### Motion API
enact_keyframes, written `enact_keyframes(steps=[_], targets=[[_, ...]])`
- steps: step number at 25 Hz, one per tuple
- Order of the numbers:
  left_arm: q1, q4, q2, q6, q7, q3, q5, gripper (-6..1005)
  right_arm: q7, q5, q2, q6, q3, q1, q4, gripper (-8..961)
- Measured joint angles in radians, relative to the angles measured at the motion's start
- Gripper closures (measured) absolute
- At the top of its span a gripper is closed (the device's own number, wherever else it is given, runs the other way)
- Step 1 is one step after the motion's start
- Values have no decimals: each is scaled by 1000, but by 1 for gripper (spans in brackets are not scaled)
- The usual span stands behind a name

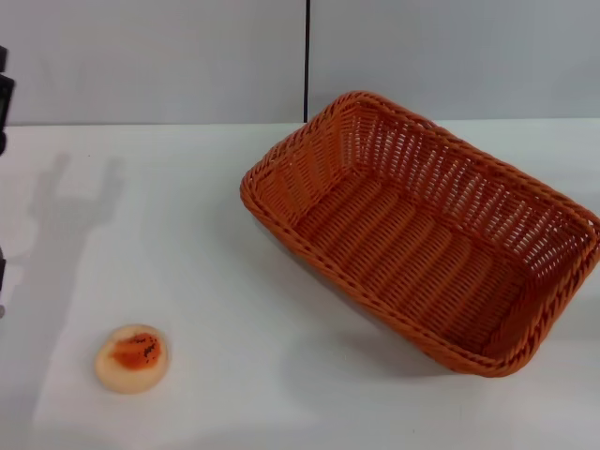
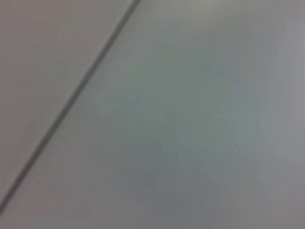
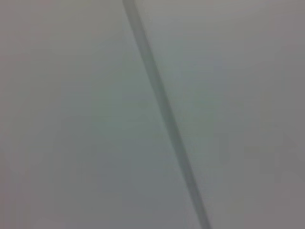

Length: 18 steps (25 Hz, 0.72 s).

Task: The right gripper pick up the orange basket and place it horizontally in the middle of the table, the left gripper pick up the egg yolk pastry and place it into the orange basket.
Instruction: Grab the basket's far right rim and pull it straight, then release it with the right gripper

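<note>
The orange basket (image 1: 450,173) lies empty on the right half of the white table (image 1: 187,244). It is turned diagonally, one corner toward the back middle and another toward the front right edge. The egg yolk pastry (image 1: 132,357) sits alone near the front left, seeded orange top up, well apart from the basket. Neither gripper's fingers show in any view. Only a sliver of black arm (image 1: 5,94) shows at the left edge of the head view. A forked shadow (image 1: 70,202) falls on the table's left side. Both wrist views show only grey wall.
A grey wall with a dark vertical seam (image 1: 307,56) stands behind the table. The seam also crosses the left wrist view as a dark line (image 2: 71,100) and the right wrist view as a dark line (image 3: 162,105). Bare tabletop lies between the pastry and the basket.
</note>
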Motion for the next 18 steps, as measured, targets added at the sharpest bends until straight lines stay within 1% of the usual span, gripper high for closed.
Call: enact_keyframes(steps=[1, 2, 3, 4, 6, 7, 8, 9, 11, 12, 13, 15, 16, 17, 18], targets=[[0, 0, 0, 0, 0, 0, 0, 215, 3, 0, 0, -1, -39, -4, -14, 548], [-2, 7, 0, 3, 0, 9, 11, 215, 37, 0, -1, -3, -108, -12, -47, 547], [-6, 22, 1, 11, 1, 17, 35, 215, 37, 0, -1, -3, -108, -12, -47, 546], [-8, 28, 1, 15, 1, 18, 43, 214, 69, 0, -2, -5, -143, -17, -70, 545], [-9, 29, 1, 17, 1, 18, 46, 214, 179, -8, -4, -5, -214, -31, -142, 542], [-9, 31, 0, 20, 1, 18, 46, 214, 341, -49, -13, -8, -282, -46, -237, 541], [-10, 34, 0, 20, 1, 24, 47, 214, 341, -49, -13, -8, -282, -46, -237, 540], [-10, 37, 0, 20, 1, 27, 47, 214, 419, -79, -20, -13, -304, -50, -278, 539], [-13, 51, 1, 20, 1, 47, 47, 215, 593, -174, -38, -41, -331, -52, -381, 537], [-15, 55, 1, 20, 1, 55, 47, 215, 738, -281, -56, -83, -335, -42, -473, 535], [-16, 58, 1, 20, 1, 60, 47, 215, 738, -281, -56, -83, -335, -42, -473, 534], [-18, 60, 1, 18, 1, 65, 48, 215, 865, -398, -70, -135, -334, -22, -574, 532], [-19, 61, 1, 17, 1, 66, 48, 215, 910, -444, -74, -156, -334, -13, -620, 531], [-20, 61, 1, 15, 1, 68, 48, 215, 1019, -537, -78, -194, -337, 9, -725, 530], [-21, 61, 1, 13, 1, 69, 48, 215, 1019, -537, -78, -194, -337, 9, -725, 529]])
